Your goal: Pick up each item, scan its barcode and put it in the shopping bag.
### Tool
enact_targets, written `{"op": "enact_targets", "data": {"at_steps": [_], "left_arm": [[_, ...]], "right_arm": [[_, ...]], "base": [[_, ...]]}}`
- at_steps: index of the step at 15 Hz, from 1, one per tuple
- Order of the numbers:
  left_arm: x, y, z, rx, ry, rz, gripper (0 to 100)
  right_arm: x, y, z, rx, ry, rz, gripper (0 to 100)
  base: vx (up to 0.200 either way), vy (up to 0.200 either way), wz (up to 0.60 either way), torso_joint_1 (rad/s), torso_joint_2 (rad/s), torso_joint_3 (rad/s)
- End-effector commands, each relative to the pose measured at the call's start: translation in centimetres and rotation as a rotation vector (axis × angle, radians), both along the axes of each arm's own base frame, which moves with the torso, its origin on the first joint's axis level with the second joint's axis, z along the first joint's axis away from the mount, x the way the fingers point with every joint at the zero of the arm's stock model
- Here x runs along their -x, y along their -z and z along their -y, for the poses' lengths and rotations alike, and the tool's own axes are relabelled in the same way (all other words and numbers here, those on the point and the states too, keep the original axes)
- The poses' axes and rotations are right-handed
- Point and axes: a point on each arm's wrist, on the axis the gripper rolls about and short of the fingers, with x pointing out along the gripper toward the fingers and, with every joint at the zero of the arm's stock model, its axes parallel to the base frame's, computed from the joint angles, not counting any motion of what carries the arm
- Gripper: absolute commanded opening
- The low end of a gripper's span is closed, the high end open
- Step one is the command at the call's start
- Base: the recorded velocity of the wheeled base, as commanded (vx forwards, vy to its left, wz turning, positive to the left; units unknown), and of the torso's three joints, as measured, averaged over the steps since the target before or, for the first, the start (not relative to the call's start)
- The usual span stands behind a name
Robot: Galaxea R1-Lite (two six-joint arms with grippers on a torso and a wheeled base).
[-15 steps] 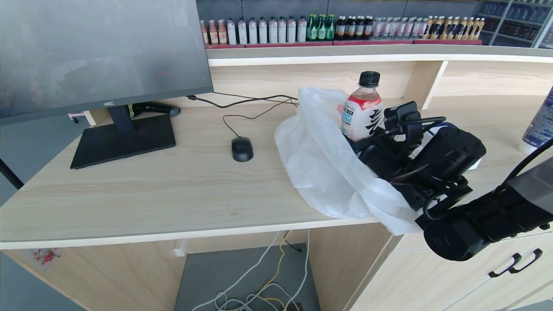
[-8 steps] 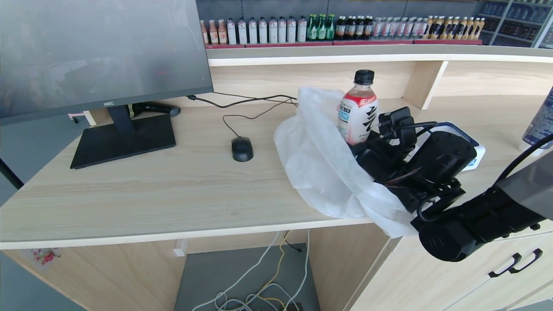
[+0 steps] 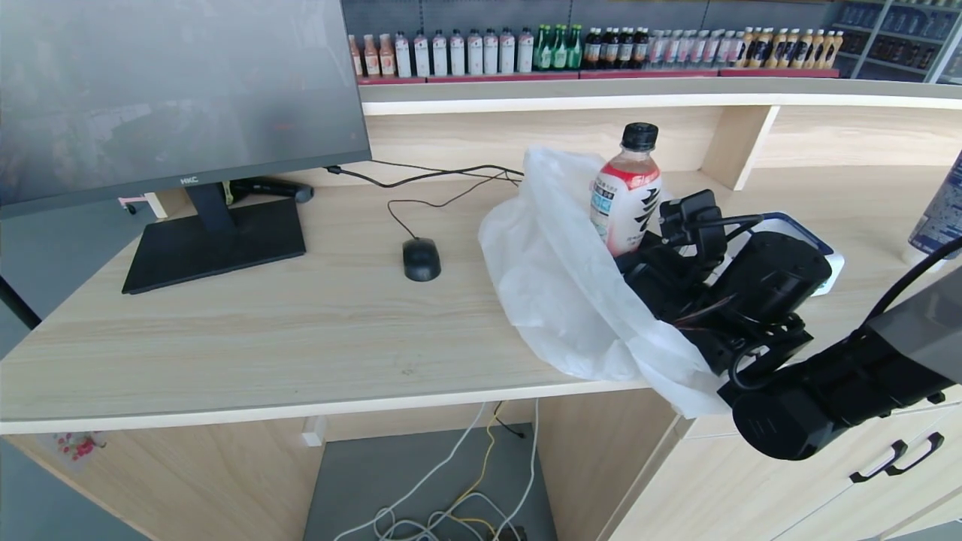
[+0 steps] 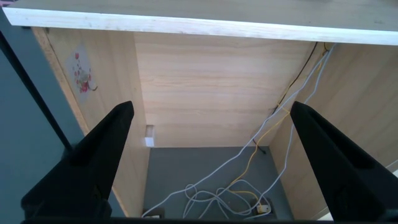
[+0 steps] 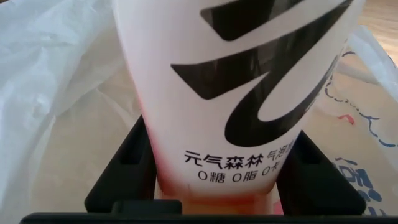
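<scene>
A clear plastic bottle of pink drink with a black cap point(image 3: 627, 197) is held upright by the right gripper point(image 3: 635, 254). It is partly down in the open mouth of the thin white plastic shopping bag point(image 3: 560, 293). The bag lies crumpled on the right part of the pale wooden counter point(image 3: 301, 323).

The bottle is not yet let go, so the bagging of this item looks nearly done but not finished. Whether its barcode was scanned cannot be told. In the right wrist view, something pale with blue print point(image 5: 357, 140) is seen under the bottle, inside the bag. It may be an item packed already, but that cannot be told for sure. At the right edge of the counter, part of a blue and white container point(image 3: 936, 214) is seen, well apart from the bag. It is probably left to be picked up, scanned and bagged.

The jaws of the right gripper are squeezed tight on the bottom part of the bottle, with a black finger point(image 5: 134, 165) pressed on each side.

The left gripper point(image 4: 211, 168) is held in front of the near edge of the counter, at about the height of its top. Its jaws are spread wide, and nothing is held or touched by them.

The bottle should likely be lowered well into the bag before it is let go, because the thin bag could fold and the bottle could tip.
</scene>
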Motion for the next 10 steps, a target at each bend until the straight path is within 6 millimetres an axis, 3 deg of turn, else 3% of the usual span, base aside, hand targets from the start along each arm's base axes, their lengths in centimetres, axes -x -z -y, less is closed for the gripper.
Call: {"op": "enact_targets", "data": {"at_steps": [1, 10], "left_arm": [[0.00, 0.00, 0.00, 0.000, 0.000, 0.000, 100], [0.00, 0.00, 0.00, 0.000, 0.000, 0.000, 100]], "right_arm": [[0.45, 0.06, 0.25, 0.005, 0.001, -0.010, 0], [0.55, 0.61, 0.29, 0.012, -0.003, -0.029, 0]], "base": [[0.000, 0.000, 0.00, 0.000, 0.00, 0.000], [0.000, 0.000, 0.00, 0.000, 0.00, 0.000]]}}
